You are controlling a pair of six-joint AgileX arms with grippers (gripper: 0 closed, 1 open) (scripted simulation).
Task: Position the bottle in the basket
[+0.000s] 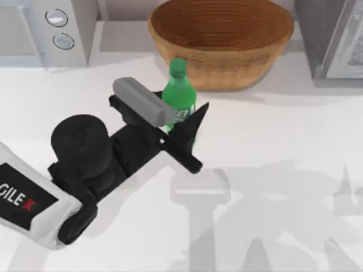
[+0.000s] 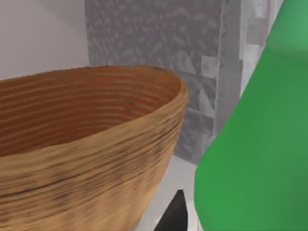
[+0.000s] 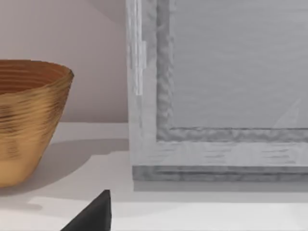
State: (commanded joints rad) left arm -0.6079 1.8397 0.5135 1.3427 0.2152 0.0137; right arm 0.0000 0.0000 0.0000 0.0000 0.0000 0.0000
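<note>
- Top view, nearest first: the left arm reaches in from the table's left toward the basket; its left gripper sits just short of the basket's near wall, jaws closed narrow around the bottle at its lower body, by the label
- the bottle stands upright in that grasp, cap up, directly in front of the basket and against its near outer wall as seen from above; whether it rests on the table or is lifted off it I cannot tell
- left wrist view: the bottle's green body looms close with one dark fingertip beside it; the basket's rim lies just beyond
- handling, as a judgement: a small plastic bottle should be light, its smooth round wall slippery and somewhat yielding; a firm hold at the straight labelled middle seems safest; the neck is too narrow, and a hard squeeze might dent it
- the basket is much wider than the bottle, so placement looks forgiving once the rim is cleared
- farthest: a microwave left of the basket, a grey cabinet to its right
- right gripper: a dark tip in the right wrist view, facing the basket's right side; its jaws I cannot tell
</note>
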